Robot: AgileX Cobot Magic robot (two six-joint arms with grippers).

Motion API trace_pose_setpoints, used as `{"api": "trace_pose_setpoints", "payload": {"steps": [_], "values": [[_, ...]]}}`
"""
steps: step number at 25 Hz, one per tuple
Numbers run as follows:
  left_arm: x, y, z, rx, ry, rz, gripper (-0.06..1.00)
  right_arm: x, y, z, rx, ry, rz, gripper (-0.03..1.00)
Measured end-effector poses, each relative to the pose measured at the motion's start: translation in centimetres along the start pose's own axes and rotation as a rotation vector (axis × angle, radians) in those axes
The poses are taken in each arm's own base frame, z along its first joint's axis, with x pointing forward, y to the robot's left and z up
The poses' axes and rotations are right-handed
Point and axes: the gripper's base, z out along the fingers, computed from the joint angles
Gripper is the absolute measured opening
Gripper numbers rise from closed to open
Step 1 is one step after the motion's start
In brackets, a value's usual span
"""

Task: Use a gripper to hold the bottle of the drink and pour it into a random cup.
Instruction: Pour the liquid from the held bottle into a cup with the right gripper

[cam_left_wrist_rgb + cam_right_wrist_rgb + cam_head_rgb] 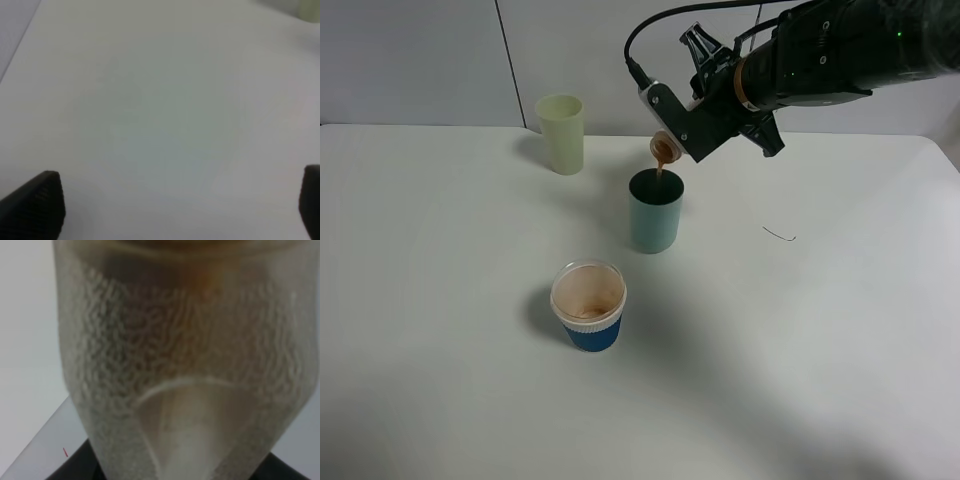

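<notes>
My right gripper (676, 136) is shut on the bottle of the drink (663, 150) and holds it tipped over, mouth down, just above the teal-green cup (655, 215). A thin brown stream falls from the bottle's mouth into the cup. The gripper hides most of the bottle in the high view. In the right wrist view the bottle's clear textured wall (185, 365) fills the frame. In the left wrist view, my left gripper (172, 205) is open over bare white table, with one black fingertip (35, 205) at each lower corner.
A taller pale yellow-green cup (561, 133) stands at the back left of the white table (440, 260). A blue-sleeved paper cup (588, 305) with brownish residue stands in front of the teal cup. A thin dark thread (780, 234) lies to the right.
</notes>
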Motion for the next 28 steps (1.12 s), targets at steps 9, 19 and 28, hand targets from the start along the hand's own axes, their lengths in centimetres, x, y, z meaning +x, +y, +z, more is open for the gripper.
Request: {"api": "trace_pose_setpoints", "payload": {"steps": [9,19,28], "values": [[0.00,0.00,0.00,0.000,0.000,0.000,0.93,0.01,0.01,0.00,-0.001,0.001,-0.065,0.37],[0.00,0.00,0.00,0.000,0.000,-0.001,0.93,0.01,0.00,0.00,0.000,0.001,-0.067,0.37],[0.00,0.00,0.00,0.000,0.000,-0.001,0.93,0.02,0.02,0.00,-0.002,0.002,-0.084,0.37]]}}
